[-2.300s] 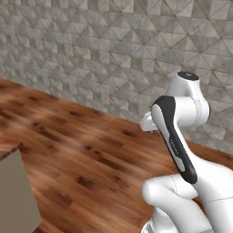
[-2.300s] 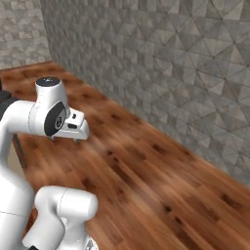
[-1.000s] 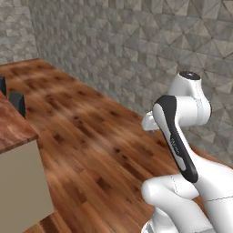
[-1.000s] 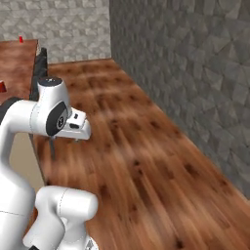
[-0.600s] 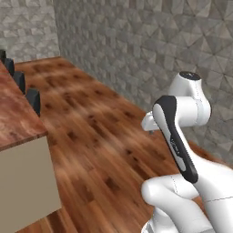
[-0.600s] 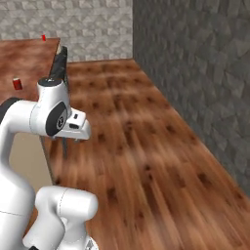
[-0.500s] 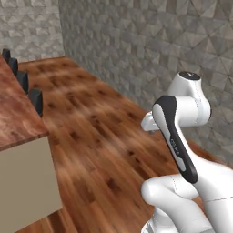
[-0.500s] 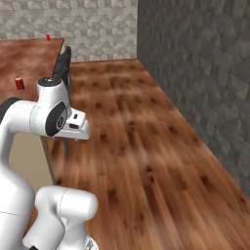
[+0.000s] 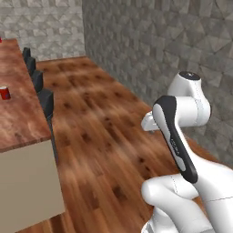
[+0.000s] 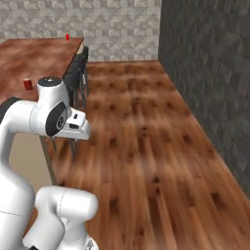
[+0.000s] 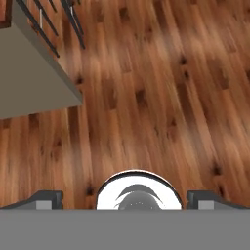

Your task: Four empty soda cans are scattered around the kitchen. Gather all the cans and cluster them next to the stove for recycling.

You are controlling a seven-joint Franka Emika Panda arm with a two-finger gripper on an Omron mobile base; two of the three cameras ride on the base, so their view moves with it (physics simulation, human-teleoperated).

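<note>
Your jaws stand wide and empty — nothing is gripped yet. One red soda can (image 9: 4,93) sits upright on the wooden surface (image 9: 20,123), near its stool-side edge — approach there.

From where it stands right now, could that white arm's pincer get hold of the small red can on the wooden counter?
Probably not yet. The small red can sits far back on the wooden counter, and dark stools line that edge. The open pincer points down at the floor, well away; the base would likely need to drive closer.
</note>
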